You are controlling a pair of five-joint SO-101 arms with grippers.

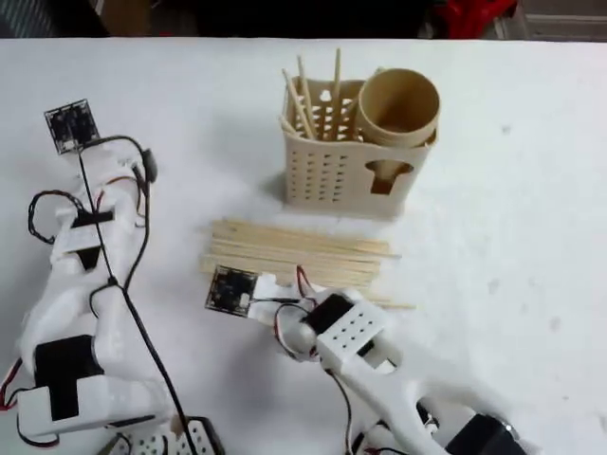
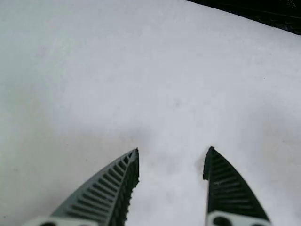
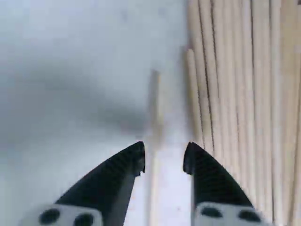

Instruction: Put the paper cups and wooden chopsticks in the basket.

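Observation:
A cream perforated basket [image 1: 341, 166] stands at the back middle of the table. It holds a paper cup [image 1: 398, 104] and several upright wooden chopsticks [image 1: 313, 95]. A pile of chopsticks [image 1: 294, 251] lies flat in front of the basket and shows again as the pile [image 3: 244, 94] in the right wrist view. My right arm [image 1: 351, 332] sits at the pile's near edge. My right gripper [image 3: 163, 157] is open, its fingers straddling a single stray chopstick [image 3: 154, 117] beside the pile. My left gripper [image 2: 170, 155] is open over the bare white table.
My left arm [image 1: 85, 237] with its cables rests at the table's left side, away from the basket. The white table [image 1: 512, 237] stretches to the right of the basket and pile. Dark clutter lies beyond the far table edge.

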